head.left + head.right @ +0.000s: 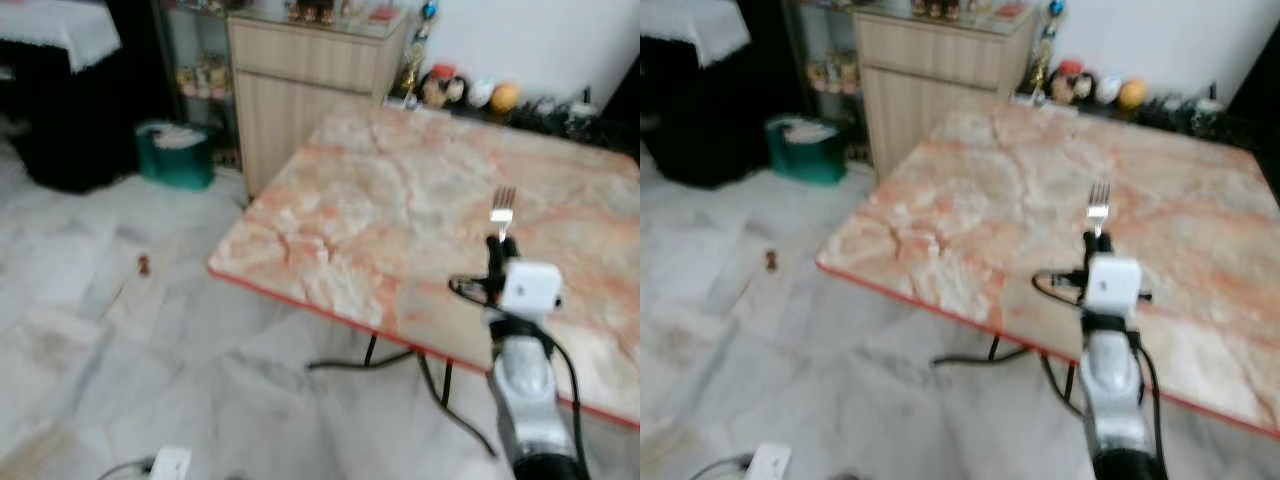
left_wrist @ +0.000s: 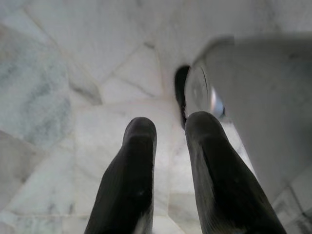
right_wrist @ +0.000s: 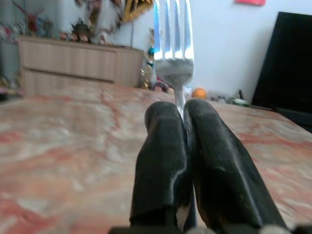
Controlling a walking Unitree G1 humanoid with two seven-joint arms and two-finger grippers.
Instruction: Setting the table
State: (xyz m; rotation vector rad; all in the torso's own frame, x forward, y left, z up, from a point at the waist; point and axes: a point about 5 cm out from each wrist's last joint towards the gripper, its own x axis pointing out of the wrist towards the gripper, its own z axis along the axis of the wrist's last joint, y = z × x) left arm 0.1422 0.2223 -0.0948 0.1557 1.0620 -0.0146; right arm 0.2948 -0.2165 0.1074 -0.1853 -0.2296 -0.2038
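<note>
right end effector (image 3: pixel 181 114): clenched on fork (image 3: pixel 173 58), tines up, above surface (image 1: pixel 400 220)
left end effector (image 2: pixel 168 129): fingers slightly apart, over floor (image 2: pixel 58 73)

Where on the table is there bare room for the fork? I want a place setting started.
The marble table is bare nearly all over: from the near red edge to the far side. The right claw, shut on the fork, is above the near part. Clutter lines the far wall edge.
</note>
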